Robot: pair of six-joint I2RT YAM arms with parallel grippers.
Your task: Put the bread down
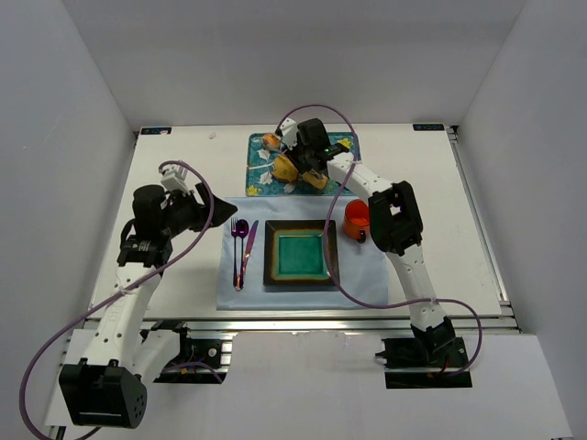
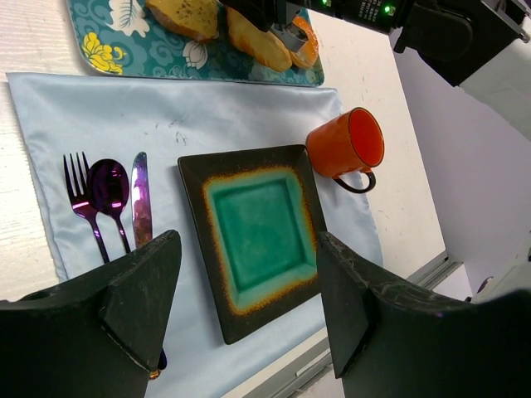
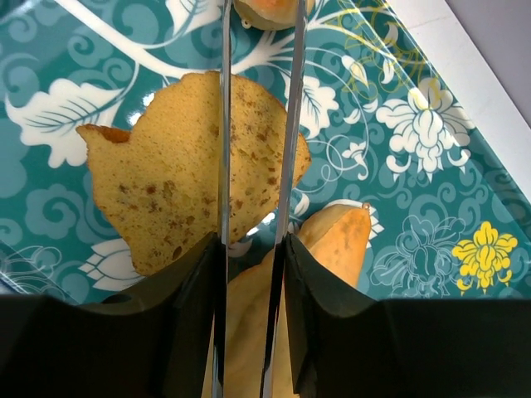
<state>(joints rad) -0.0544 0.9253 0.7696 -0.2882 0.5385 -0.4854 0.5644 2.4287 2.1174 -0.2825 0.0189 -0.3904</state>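
A small orange-tan bun (image 3: 265,10) lies on the teal patterned tray (image 3: 431,166), mostly cut off by the top edge of the right wrist view. It shows in the top view (image 1: 271,142) at the tray's far left. My right gripper (image 3: 253,240) is shut on metal tongs (image 3: 290,124), whose two blades reach to the bun with their tips on either side of it. I cannot tell if they pinch it. My right gripper (image 1: 304,151) hovers over the tray. My left gripper (image 2: 249,249) is open and empty, above the placemat's left side (image 1: 206,215).
A flat brown-speckled bread slice (image 3: 182,199) and a longer tan roll (image 3: 336,240) lie on the tray under the tongs. A square teal plate with a dark rim (image 1: 271,255), an orange mug (image 1: 357,218) and purple cutlery (image 1: 240,247) sit on the pale blue placemat (image 1: 367,280).
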